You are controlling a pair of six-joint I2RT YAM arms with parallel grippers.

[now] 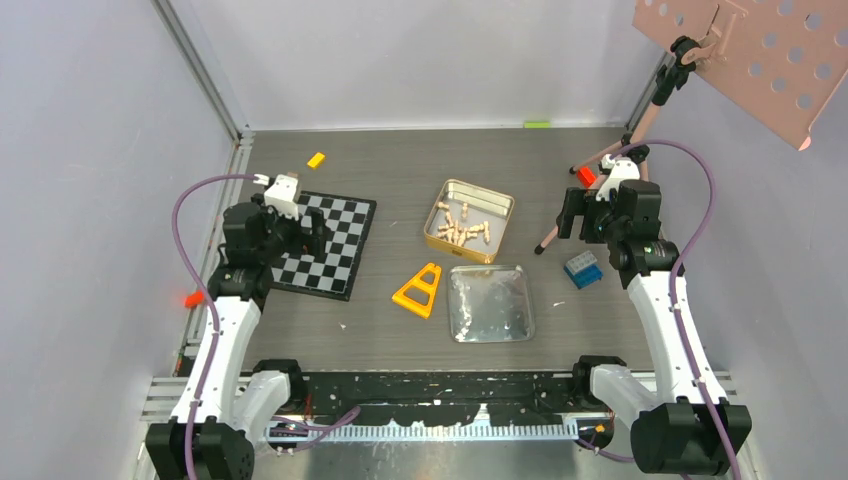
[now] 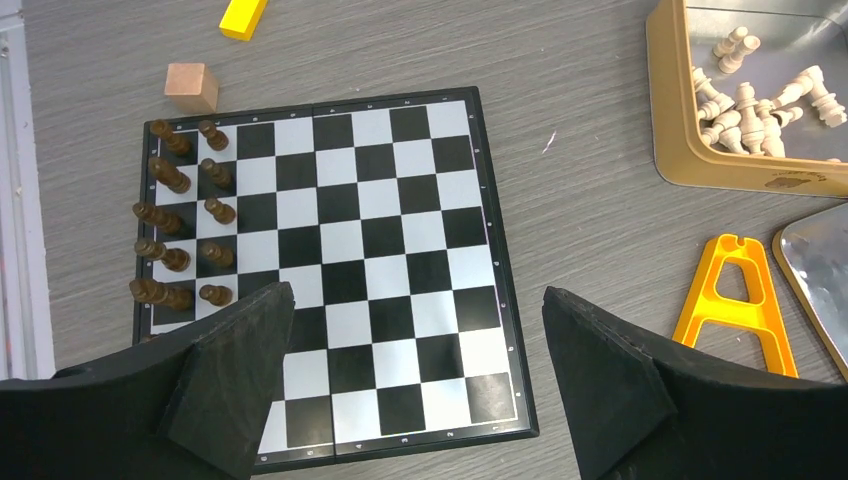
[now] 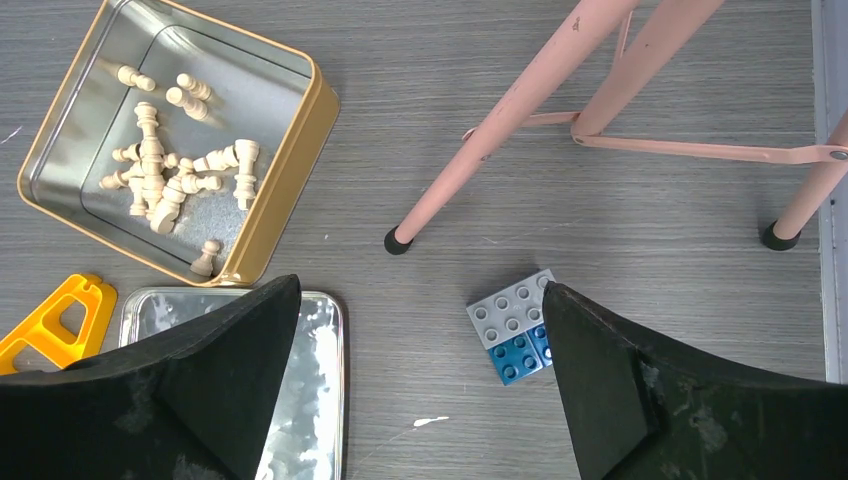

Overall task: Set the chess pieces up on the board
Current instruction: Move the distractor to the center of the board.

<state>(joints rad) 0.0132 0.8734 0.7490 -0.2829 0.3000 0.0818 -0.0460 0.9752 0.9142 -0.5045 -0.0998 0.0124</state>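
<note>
The left gripper [image 2: 415, 295] and right gripper [image 3: 420, 288] both stood wide open and empty, with dark chess pieces [image 2: 165, 175] ranked along the left edge of the board [image 2: 380, 260] and pale chess pieces [image 3: 165, 185] lying in the gold tin [image 3: 290, 160].

A black-and-white checkered square board [image 2: 380, 260], edged in a thin dark border, carries dark brown turned wooden chess pieces [image 2: 160, 216] on a grey wood-grain tabletop [image 2: 590, 180]. Pale tan wooden chess pieces [image 3: 160, 190] lie in a gold rectangular metal tin [image 3: 285, 175] with a silvery inside. Nearby: a shiny silver metal tray [image 1: 490, 303], an orange-yellow A-shaped plastic frame [image 2: 738, 258], a light brown wooden cube [image 2: 191, 86], a yellow plastic block [image 2: 243, 17], a grey-and-blue studded plastic brick [image 3: 515, 328] and a pink metal stand [image 3: 500, 130] with black feet.
</note>
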